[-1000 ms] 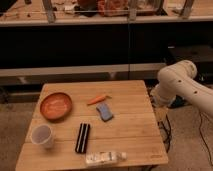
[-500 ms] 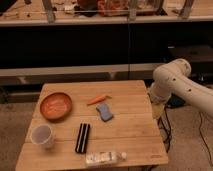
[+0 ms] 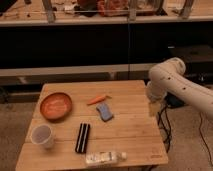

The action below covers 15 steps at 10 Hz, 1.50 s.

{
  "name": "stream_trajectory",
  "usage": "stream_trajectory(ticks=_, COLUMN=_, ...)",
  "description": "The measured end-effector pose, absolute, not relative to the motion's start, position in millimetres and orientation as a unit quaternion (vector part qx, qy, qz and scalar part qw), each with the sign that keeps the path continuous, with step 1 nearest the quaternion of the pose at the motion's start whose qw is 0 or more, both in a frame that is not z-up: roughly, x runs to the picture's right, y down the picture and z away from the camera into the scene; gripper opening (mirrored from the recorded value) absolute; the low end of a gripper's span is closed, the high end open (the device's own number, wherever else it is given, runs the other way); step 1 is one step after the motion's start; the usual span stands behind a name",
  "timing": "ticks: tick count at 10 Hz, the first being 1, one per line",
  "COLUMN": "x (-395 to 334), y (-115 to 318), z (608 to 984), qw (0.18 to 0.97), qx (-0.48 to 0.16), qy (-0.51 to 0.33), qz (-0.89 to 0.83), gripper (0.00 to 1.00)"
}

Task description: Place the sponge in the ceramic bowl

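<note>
Plainly, the sponge [image 3: 104,111] lay flat near the middle of the worktop [image 3: 132,131], just beside the carrot [image 3: 98,99] and well apart from the ceramic bowl [image 3: 56,94] at the left, which looked to hold nothing. The gripper [image 3: 154,108] hung at the worktop's right edge, far from the sponge; whether it was open or closed could not be told. The step in hand seemed to be the reach. The next move called for travelling left over the sponge and lowering onto it clear of the carrot.

A single camera looks down at the table [image 3: 131,131] from its front, moderately far (gripper [image 3: 154,108] at right edge).
</note>
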<state>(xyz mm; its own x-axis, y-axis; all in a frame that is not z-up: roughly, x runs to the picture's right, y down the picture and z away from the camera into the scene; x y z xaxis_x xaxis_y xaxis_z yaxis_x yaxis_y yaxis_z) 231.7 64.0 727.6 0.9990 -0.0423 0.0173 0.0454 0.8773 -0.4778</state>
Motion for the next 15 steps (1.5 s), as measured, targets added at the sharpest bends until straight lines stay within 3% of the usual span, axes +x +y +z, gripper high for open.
stream_trajectory(ticks=15, x=187.8, y=42.1, z=762.6, qw=0.974, qx=-0.219, qy=-0.042, qz=-0.048, gripper=0.80)
